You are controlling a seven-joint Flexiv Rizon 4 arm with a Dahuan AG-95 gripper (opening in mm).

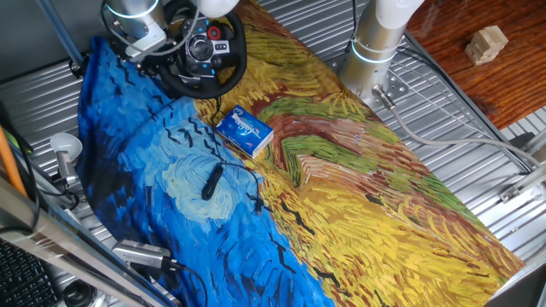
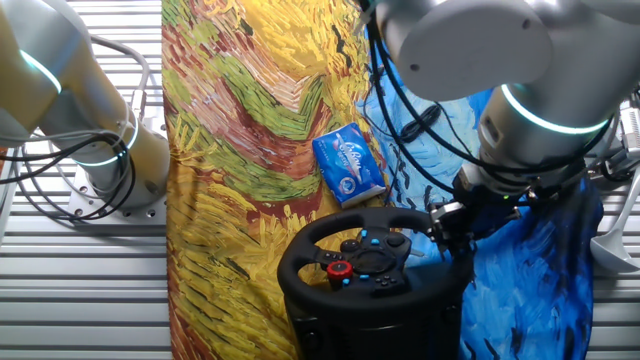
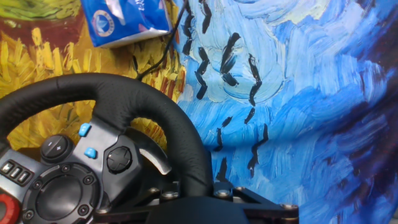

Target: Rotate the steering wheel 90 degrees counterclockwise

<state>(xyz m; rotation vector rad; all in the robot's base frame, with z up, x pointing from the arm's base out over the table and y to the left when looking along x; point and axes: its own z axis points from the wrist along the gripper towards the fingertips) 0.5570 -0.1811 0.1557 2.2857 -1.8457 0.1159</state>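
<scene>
The steering wheel [image 1: 205, 47] is black with a thick rim and a hub of red and blue buttons. It stands at the far end of the painted cloth, and shows in the other fixed view [image 2: 360, 255] and the hand view [image 3: 124, 93]. My gripper [image 2: 445, 228] is at the wheel's side rim, also seen in one fixed view [image 1: 158, 51]. In the hand view the rim runs down between the gripper's [image 3: 196, 190] finger mounts. The jaws look closed around the rim, but the fingertips are hidden behind it.
A blue tissue box [image 1: 244, 132] lies on the cloth close to the wheel [image 2: 349, 165] [image 3: 124, 22]. A black cable with a small device [image 1: 212, 181] lies on the blue part. A second arm's base [image 1: 375, 43] stands beside the cloth. A wooden block [image 1: 486, 44] sits far right.
</scene>
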